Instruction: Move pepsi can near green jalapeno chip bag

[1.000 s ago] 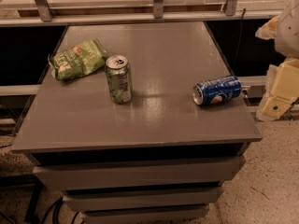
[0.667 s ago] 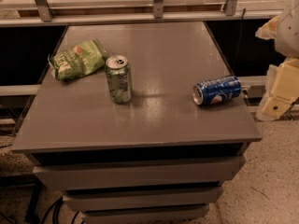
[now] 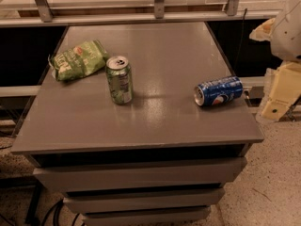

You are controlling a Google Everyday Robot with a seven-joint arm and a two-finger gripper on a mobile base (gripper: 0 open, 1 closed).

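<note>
The blue pepsi can (image 3: 218,91) lies on its side near the right edge of the grey table (image 3: 155,121), silver top pointing left. The green jalapeno chip bag (image 3: 77,60) lies crumpled at the table's far left. My gripper (image 3: 277,100) is a cream-coloured shape at the right edge of the view, just off the table's right side and to the right of the pepsi can, apart from it.
A green soda can (image 3: 119,79) stands upright between the chip bag and the pepsi can, close to the bag. A metal rail (image 3: 155,4) with posts runs behind the table. Drawers sit below the tabletop, speckled floor at the right.
</note>
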